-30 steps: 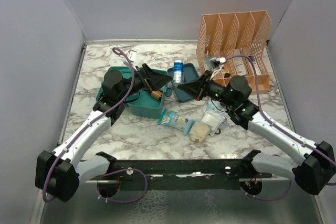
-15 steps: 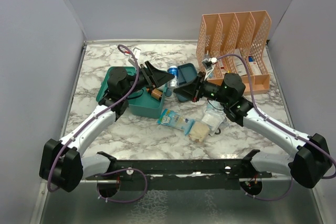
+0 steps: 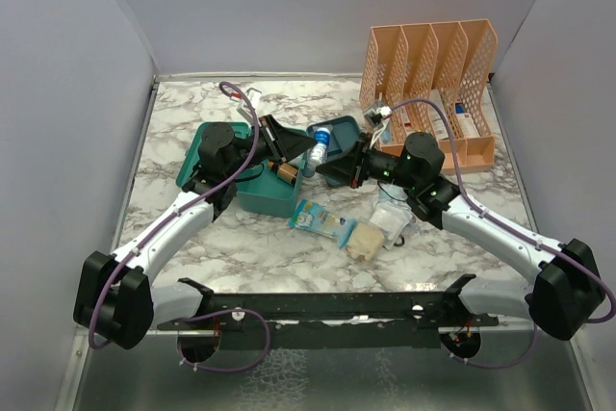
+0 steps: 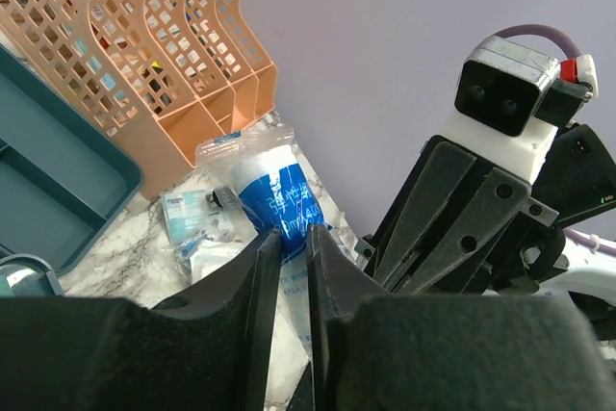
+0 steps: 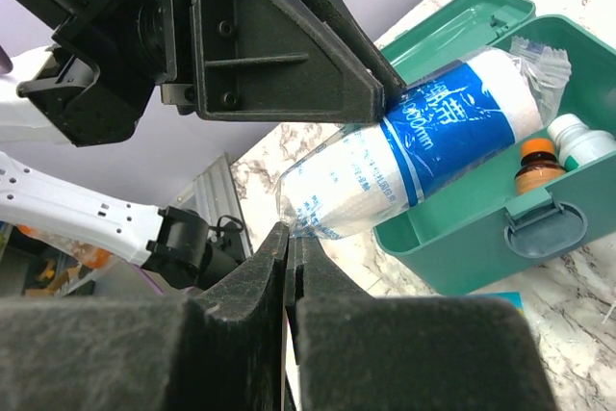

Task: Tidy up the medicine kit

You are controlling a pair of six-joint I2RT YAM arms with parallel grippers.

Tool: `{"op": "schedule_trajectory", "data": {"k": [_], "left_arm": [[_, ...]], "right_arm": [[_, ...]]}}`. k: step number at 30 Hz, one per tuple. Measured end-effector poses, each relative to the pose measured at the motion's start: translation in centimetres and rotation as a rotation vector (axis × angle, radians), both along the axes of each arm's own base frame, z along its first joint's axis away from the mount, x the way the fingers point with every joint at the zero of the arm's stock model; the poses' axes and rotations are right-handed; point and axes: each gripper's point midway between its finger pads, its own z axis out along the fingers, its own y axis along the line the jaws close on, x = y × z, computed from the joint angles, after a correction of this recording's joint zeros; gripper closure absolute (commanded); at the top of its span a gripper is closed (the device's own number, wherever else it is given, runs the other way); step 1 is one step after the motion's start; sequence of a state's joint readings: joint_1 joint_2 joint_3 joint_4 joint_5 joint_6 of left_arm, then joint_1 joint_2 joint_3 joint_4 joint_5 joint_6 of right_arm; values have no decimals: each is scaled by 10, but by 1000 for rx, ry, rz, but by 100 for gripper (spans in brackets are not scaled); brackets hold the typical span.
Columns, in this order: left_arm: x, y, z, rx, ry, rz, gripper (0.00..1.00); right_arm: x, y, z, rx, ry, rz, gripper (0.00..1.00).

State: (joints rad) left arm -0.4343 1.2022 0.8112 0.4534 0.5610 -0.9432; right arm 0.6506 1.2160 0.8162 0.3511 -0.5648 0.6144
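The medicine kit (image 5: 452,262), a teal rounded box with its lid thrown back, sat left of centre on the marble table (image 3: 250,247). Its latch faced near-right, and its long axis seemingly ran near-left to far-right. Above it the left gripper (image 4: 294,233) pinched a blue-and-white bagged roll (image 5: 452,113), while the right gripper (image 5: 292,233) was clamped tight on the bag's clear end.

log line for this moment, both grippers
left gripper: shut on bandage roll | right gripper: pinching its wrapper | medicine kit: open

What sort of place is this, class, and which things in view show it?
Probably a robotics lab test cell: plain grey panels enclose a marble-patterned table, two robot arms are bolted at its near edge, and a medicine kit and file organizer sit as props.
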Motion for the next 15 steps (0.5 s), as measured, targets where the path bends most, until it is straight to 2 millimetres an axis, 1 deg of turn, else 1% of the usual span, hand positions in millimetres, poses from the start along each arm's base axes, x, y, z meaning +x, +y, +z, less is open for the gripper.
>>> {"op": "schedule_trajectory", "data": {"k": [2, 5, 7, 10, 12, 15], "left_arm": [[0, 0, 0, 1, -5, -3, 86], [0, 0, 0, 3, -7, -4, 100], [-1, 0, 0, 5, -11, -6, 100], [0, 0, 0, 11, -18, -6, 100], [0, 0, -1, 14, -24, -5, 100], [1, 0, -1, 22, -35, -1, 100]], "right_arm": [[1, 0, -1, -4, -8, 0, 99], [2, 1, -5, -16, -17, 0, 94], [4, 1, -9, -27, -19, 0, 92], [5, 1, -14, -43, -15, -2, 86], [6, 1, -14, -46, -21, -5, 78], [7, 0, -16, -52, -16, -17, 57]]}}
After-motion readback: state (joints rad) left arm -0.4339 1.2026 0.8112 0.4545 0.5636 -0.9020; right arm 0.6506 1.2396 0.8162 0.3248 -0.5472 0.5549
